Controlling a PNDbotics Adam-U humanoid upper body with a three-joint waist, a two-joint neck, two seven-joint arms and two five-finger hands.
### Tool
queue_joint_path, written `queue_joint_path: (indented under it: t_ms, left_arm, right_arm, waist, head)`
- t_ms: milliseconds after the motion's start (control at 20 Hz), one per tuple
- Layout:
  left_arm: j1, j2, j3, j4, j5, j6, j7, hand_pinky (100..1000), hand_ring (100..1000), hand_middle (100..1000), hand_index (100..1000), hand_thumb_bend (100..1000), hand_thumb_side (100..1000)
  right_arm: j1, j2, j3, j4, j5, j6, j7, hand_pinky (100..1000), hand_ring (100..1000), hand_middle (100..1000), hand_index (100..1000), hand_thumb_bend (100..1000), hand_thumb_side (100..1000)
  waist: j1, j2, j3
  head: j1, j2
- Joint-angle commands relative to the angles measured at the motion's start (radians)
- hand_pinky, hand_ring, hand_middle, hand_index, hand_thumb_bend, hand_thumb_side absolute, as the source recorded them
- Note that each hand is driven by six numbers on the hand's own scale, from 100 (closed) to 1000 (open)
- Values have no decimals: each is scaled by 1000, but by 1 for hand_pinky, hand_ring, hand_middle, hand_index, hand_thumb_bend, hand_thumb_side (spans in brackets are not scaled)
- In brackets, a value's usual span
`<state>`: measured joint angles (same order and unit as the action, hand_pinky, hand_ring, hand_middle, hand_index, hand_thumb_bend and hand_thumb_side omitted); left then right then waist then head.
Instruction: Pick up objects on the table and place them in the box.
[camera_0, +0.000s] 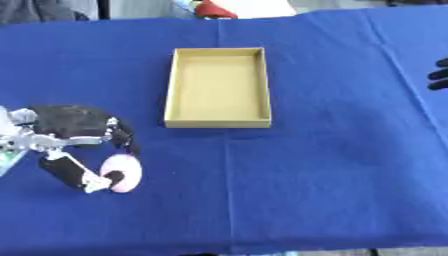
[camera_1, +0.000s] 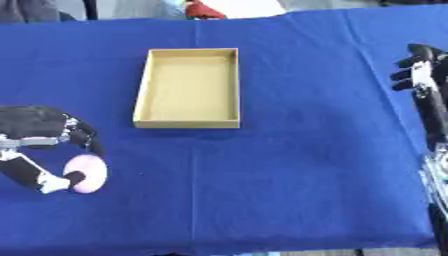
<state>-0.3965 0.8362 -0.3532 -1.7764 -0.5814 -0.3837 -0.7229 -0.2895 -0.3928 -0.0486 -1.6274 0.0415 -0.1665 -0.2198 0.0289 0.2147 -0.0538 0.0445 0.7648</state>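
Note:
A small pink round object (camera_0: 122, 173) lies on the blue cloth at the lower left. My left hand (camera_0: 72, 131) is over it, thumb and fingers curled round its sides. The open cardboard box (camera_0: 218, 122) stands upright in the middle of the table, up and to the right of that hand, with nothing visible inside. My right hand (camera_1: 418, 70) shows at the right edge, fingers extended, holding nothing and far from the box.
A blue cloth (camera_0: 324, 165) covers the whole table, with a crease running down its middle. Red and white items (camera_0: 219, 9) sit beyond the far edge. The table's front edge runs along the bottom of the view.

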Motion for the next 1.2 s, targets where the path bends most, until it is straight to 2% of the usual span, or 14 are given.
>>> queue_joint_path:
  t_ms: [50,150,250,300,400,450,500,600,950,1200]
  left_arm:
    - [-11,30,20,-8,-25,-99,-110,712,652,657,817,183,382]
    - [-9,31,24,-6,-39,-105,-118,696,634,638,803,164,356]
    - [-7,31,28,-4,-48,-110,-121,656,587,581,753,131,321]
    - [-6,30,31,-2,-49,-111,-121,627,552,538,709,100,299]
    - [-5,29,38,0,-42,-112,-115,570,479,444,599,100,253]
    - [-5,29,40,1,-35,-112,-111,570,479,444,599,100,253]
    - [-5,28,44,1,-26,-112,-106,536,417,354,504,100,230]
    - [-5,26,51,3,-2,-110,-98,511,368,284,437,100,227]
    - [-18,17,104,-9,126,-70,-64,501,344,251,411,100,253]
    - [-103,-4,138,0,187,-35,-7,501,347,257,420,100,258]
  right_arm:
    - [-7,-25,-2,-10,4,-2,3,510,563,575,779,100,797]
    - [-7,-25,-2,-10,4,-2,3,510,563,575,779,100,797]
    - [-7,-25,-2,-9,4,-2,3,510,563,575,779,100,798]
    - [-7,-26,-2,-9,4,-2,3,510,563,575,779,100,798]
    - [-7,-26,-1,-9,3,-1,3,510,563,575,779,100,799]
    - [-7,-25,-1,-9,3,-1,4,510,563,575,779,100,799]
    - [-7,-25,-1,-8,3,-1,3,510,563,575,779,100,799]
    - [-7,-25,-1,-8,3,-1,3,510,563,575,779,100,799]
    - [-5,-25,-3,-7,3,-1,1,510,563,574,779,100,798]
    - [-4,-25,-2,-7,2,-1,3,510,563,574,779,100,797]
  waist:
    - [0,-18,1]
    - [0,-18,1]
    - [0,-18,2]
    - [0,-18,2]
    - [-1,-18,3]
    - [-1,-18,3]
    - [-2,-19,3]
    - [-3,-19,3]
    - [-5,-21,5]
    - [-7,-24,6]
  head:
    - [-2,5]
    - [-3,5]
    - [-3,5]
    - [-4,5]
    - [-4,5]
    - [-4,5]
    - [-4,5]
    - [-5,5]
    - [-9,5]
    - [-9,5]
